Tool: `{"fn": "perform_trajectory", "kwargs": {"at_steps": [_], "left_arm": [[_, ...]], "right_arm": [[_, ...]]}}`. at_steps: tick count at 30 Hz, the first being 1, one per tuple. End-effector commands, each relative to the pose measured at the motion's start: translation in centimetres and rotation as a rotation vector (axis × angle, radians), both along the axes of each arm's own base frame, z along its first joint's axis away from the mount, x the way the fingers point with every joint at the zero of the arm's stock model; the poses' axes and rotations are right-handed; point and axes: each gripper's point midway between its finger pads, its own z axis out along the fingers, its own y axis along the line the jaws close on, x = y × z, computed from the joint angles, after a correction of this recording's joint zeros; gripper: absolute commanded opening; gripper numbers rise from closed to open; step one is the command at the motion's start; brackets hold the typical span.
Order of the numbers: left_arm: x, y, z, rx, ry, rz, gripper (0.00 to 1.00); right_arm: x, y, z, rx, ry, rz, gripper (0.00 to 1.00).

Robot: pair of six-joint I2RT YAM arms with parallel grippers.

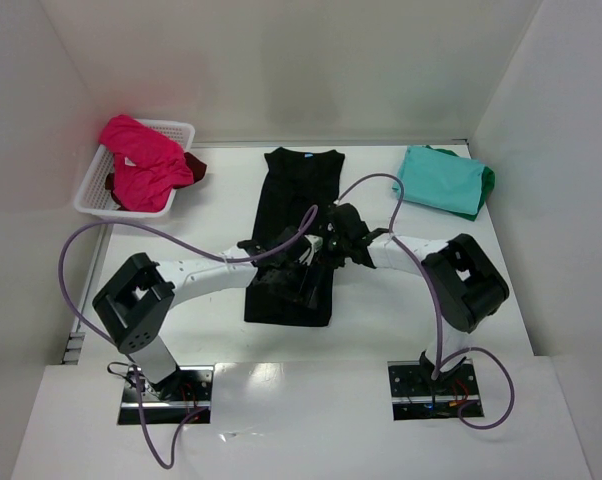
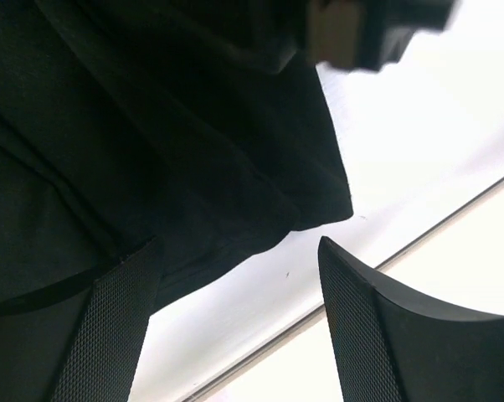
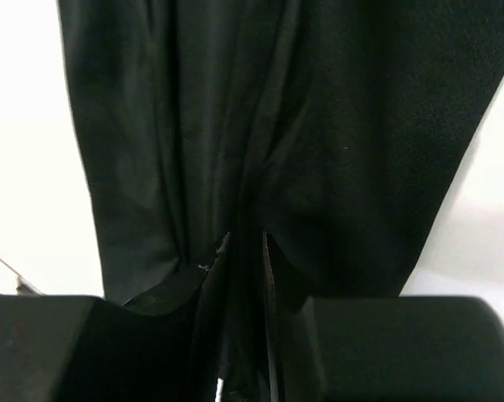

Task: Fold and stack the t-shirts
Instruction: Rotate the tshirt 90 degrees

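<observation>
A black t-shirt point(image 1: 299, 190) lies in a long strip down the middle of the table, its light-blue neck label at the far end. My right gripper point(image 1: 331, 240) is at the strip's right edge; in its wrist view it point(image 3: 245, 239) is slightly open over the black cloth point(image 3: 319, 126). My left gripper point(image 1: 286, 275) hovers over the near part of the strip. In the left wrist view it point(image 2: 239, 247) stands open, and the black hem point(image 2: 193, 167) reaches only to the top of the gap, with white table below. A teal t-shirt point(image 1: 439, 178) lies folded at the back right on a green one point(image 1: 487, 180).
A white lattice basket point(image 1: 93, 185) at the back left holds a magenta-pink t-shirt point(image 1: 141, 165) and a dark red one point(image 1: 195, 166). White walls close in the table on three sides. Purple cables loop over both arms.
</observation>
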Motion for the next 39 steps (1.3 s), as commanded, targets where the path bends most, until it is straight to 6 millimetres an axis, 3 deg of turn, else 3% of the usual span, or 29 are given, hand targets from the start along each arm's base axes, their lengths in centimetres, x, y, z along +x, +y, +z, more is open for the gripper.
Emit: {"fn": "perform_trajectory", "kwargs": {"at_steps": [1,5,16,21,27,32,36,39], "left_arm": [[1.3,-1.9,1.2,-0.029,-0.036,0.034,0.82],[2.2,-1.3,0.3,0.046,-0.057,0.101,0.67],[2.2,0.3,-1.2,0.129,-0.057,0.125,0.48],[1.8,0.6,-1.1,0.131,-0.050,0.134,0.27],[1.0,2.0,-0.5,0.137,-0.053,0.162,0.25],[-0.9,3.9,-1.9,0.172,-0.003,0.179,0.25],[-1.3,4.8,-1.7,0.179,-0.008,0.204,0.25],[-1.6,5.6,-2.1,0.213,-0.005,0.211,0.31]], "right_arm": [[1.5,0.9,1.1,0.019,-0.053,-0.013,0.27],[1.2,0.7,0.4,0.009,-0.038,-0.013,0.27],[0.9,0.3,-0.2,-0.006,-0.027,-0.019,0.27],[1.0,0.1,-0.3,-0.017,-0.034,-0.030,0.27],[1.1,0.0,-0.4,-0.020,-0.035,-0.033,0.27],[1.0,-0.2,-0.5,-0.031,-0.032,-0.039,0.28],[0.9,-0.5,-0.9,-0.042,-0.028,-0.045,0.29],[1.0,-0.5,-0.5,-0.037,-0.036,-0.045,0.30]]}}
